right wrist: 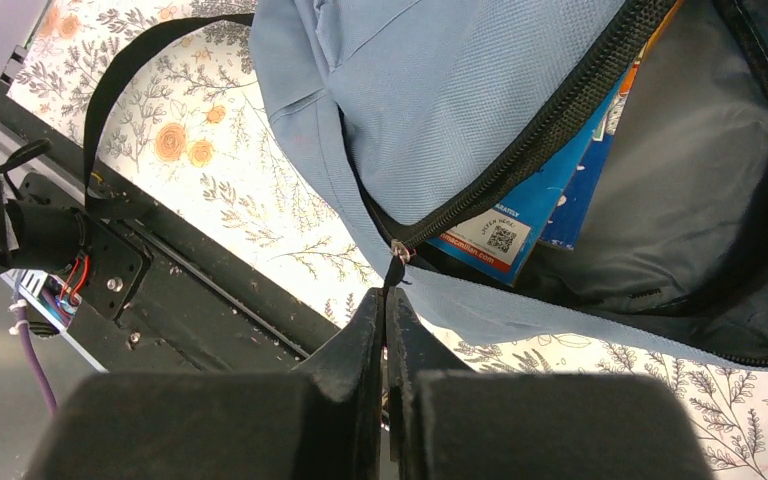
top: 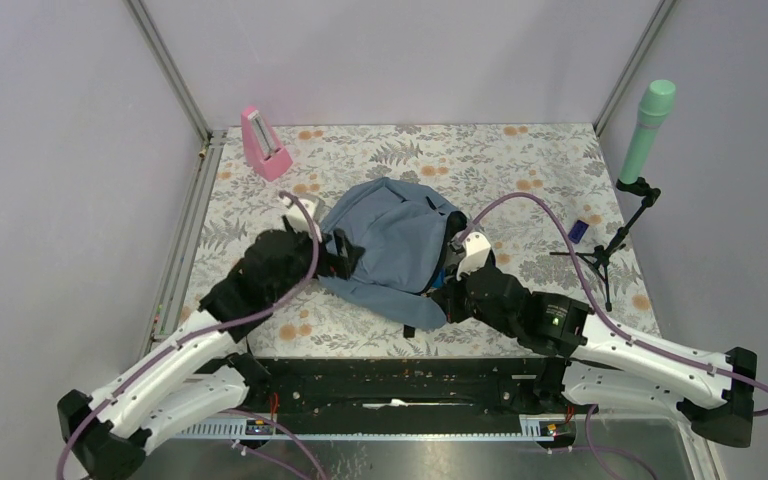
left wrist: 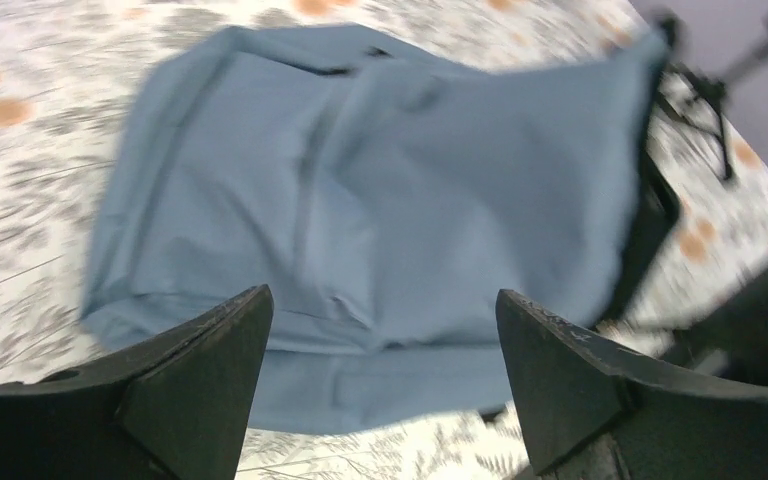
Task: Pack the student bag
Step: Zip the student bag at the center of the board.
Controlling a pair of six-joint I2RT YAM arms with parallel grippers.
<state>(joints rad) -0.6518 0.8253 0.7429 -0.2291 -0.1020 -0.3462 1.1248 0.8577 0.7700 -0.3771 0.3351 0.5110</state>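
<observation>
Plain pale lilac walls (top: 60, 150) close me in on three sides, with slanted metal posts (top: 168, 68) at the far corners. My tabletop (top: 400, 150) is evenly lit, printed with grey ferns and orange flowers. A black rail (top: 410, 375) runs along its near edge.

The left arm (top: 152, 374) and right arm (top: 642, 346) wear white shells, black joints, purple cables (top: 525, 196) and black wedge-shaped claw fingers (left wrist: 195, 385).

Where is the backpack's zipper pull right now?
In the right wrist view, the zipper pull sits at the near edge of the student bag, pinched by the right hand, just left of the blue book.
</observation>
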